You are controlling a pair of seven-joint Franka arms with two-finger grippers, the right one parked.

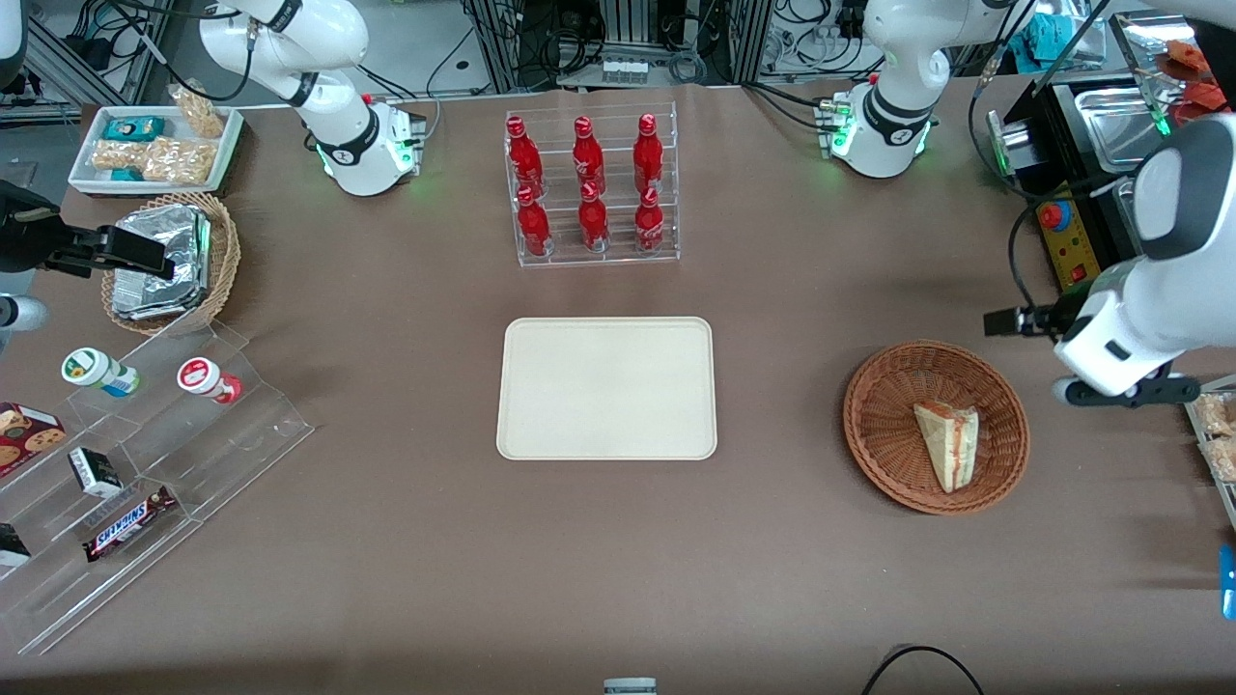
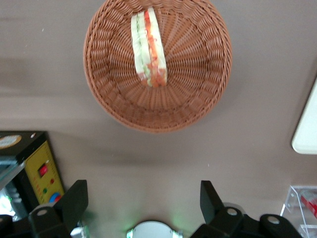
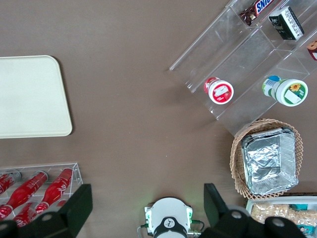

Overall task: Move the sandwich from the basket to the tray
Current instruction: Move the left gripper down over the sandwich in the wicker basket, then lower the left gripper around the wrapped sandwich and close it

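The gripper [image 2: 143, 203] hangs open, high near the working arm's end of the desk — the sandwich [image 1: 949, 444] lies in the basket [image 1: 874, 405]. It should descend squarely, pinching across the bread faces, then carry to the tray [image 1: 606, 388].

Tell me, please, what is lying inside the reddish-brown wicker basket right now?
Only the sandwich lies in the basket; the weave beneath it is covered. The open gripper hangs above the table beside the basket, holding nothing.

The front view looks down over the whole table, while the left wrist view, above the gripper [image 2: 143, 208], shares the basket [image 1: 874, 454] [image 2: 104, 89].
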